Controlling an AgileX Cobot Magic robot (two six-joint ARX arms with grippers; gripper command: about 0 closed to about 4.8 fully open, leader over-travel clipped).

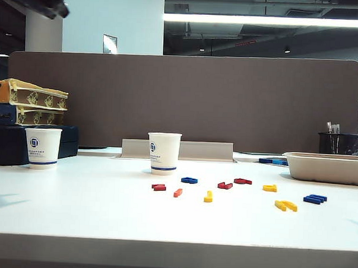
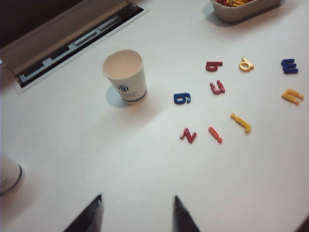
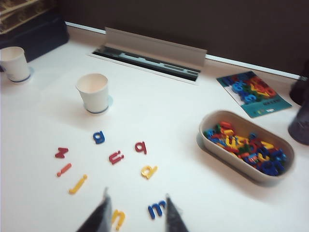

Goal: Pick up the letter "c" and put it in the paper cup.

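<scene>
Exterior, cups: the paper cup (image 1: 164,152) stands upright mid-table (image 1: 75,206), just behind the scattered letters; a second cup (image 1: 43,147) stands well off to the left.
Exterior, letters: a loose row in front of the paper cup, with a red z (image 1: 159,186), an orange-red bar (image 1: 177,193) and a yellow j (image 1: 208,196) on the left.
Exterior, tray: a beige tray (image 1: 326,170) sits at the far right.
Exterior, letter "c": I can't pick it out among these pieces.
Left wrist, claw: the left gripper (image 2: 138,210) hangs above bare table, jaws partly open, nothing between the fingertips (image 2: 98,200).
Left wrist, cup: the paper cup (image 2: 126,77) is well ahead of the claw, mouth up; its bottom is in sight on the table.
Left wrist, letters: the red z (image 2: 188,135) and the orange-red bar (image 2: 215,134) lie side by side, apart from the cup.
Left wrist, letter "c": no sign I can be sure of.
Right wrist, claw: the right gripper (image 3: 136,205) is up over the near letters, jaws apart and gripping nothing; a yellow n (image 3: 118,218) and a blue m (image 3: 156,209) show between them on the table.
Right wrist, cup: the paper cup (image 3: 94,94) is upright beyond the letters.
Right wrist, tray: the tray (image 3: 207,140) is heaped with mixed letters.
Right wrist, letter "c": cannot tell where it is.
</scene>
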